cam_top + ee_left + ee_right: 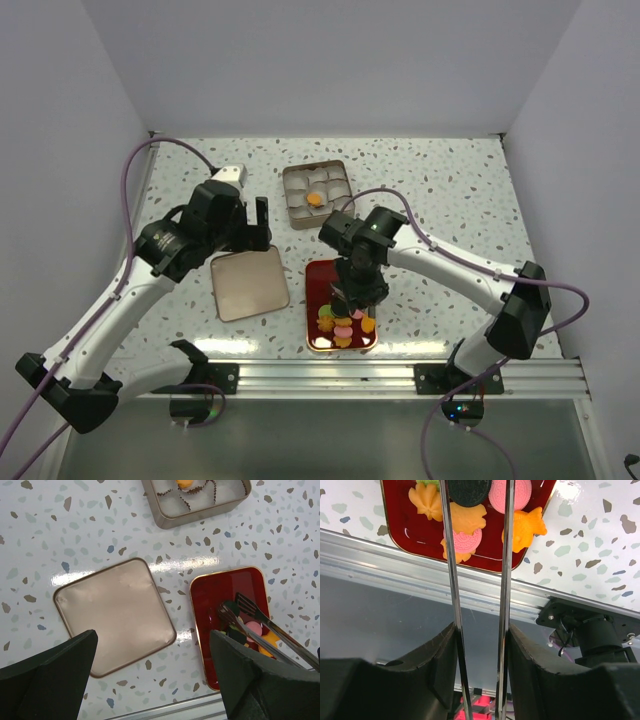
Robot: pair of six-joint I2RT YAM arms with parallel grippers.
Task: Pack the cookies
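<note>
Cookies [467,517]: piled at the 6 o'clock end of the glossy red tray [415,530]. Orange fish and leaf shapes, embossed pink rounds, one matte black disc [470,491]. Black disc lies between the two thin steel arms of the tongs [451,580]; arms apart, tips cropped, pinch not confirmable. Right gripper [480,645] squeezes the tongs' arms. One orange cookie [314,200] sits in the square tin [317,164], 12 o'clock of the tray. Left gripper [152,680] spread wide, empty.
</note>
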